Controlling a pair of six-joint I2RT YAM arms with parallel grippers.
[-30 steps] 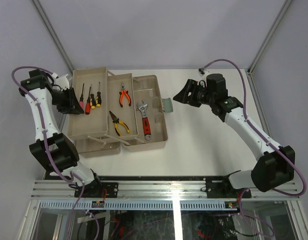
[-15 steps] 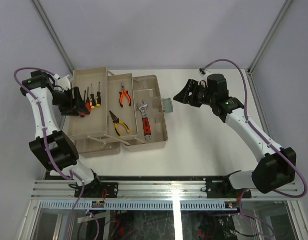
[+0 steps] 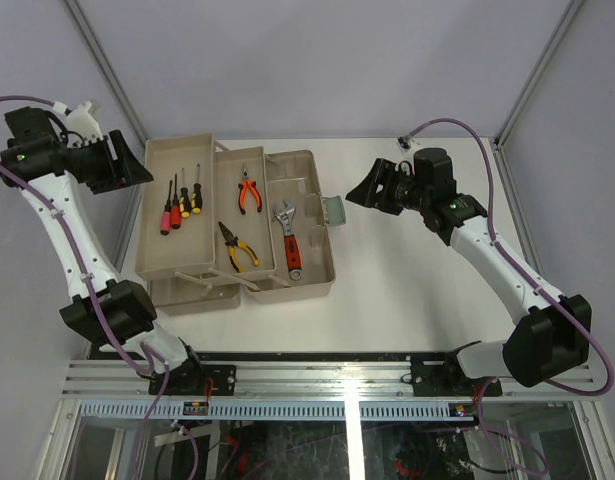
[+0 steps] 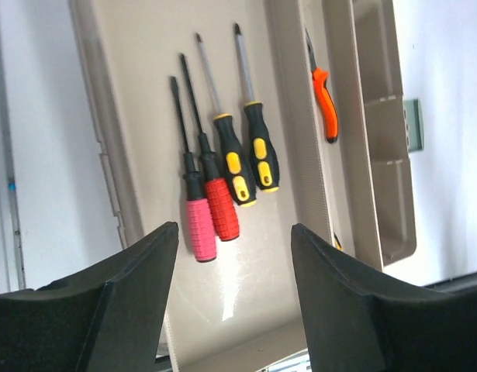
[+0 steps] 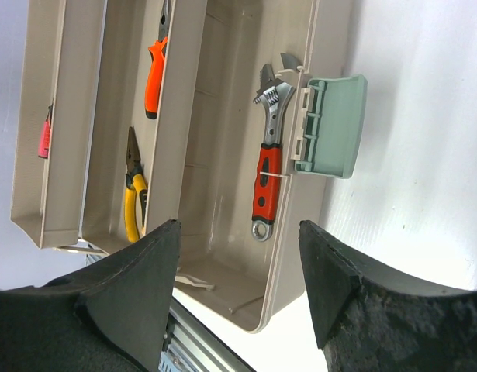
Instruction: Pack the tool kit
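Toolbox (image 3: 312, 275) open on the counter (image 3: 407, 290) — four screwdrivers (image 3: 177, 205) in its left tray (image 3: 187, 255), two pliers (image 3: 249, 192) in the middle, wrench (image 3: 287, 240) down in the box. Left hand (image 3: 137, 168), released, hangs left of the box; right hand (image 3: 355, 193), released, near the latch (image 3: 334, 210)

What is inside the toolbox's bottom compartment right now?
A red-handled wrench lies in it, beside the green latch. The part beneath the tray with the pliers is covered, so anything there cannot be seen.
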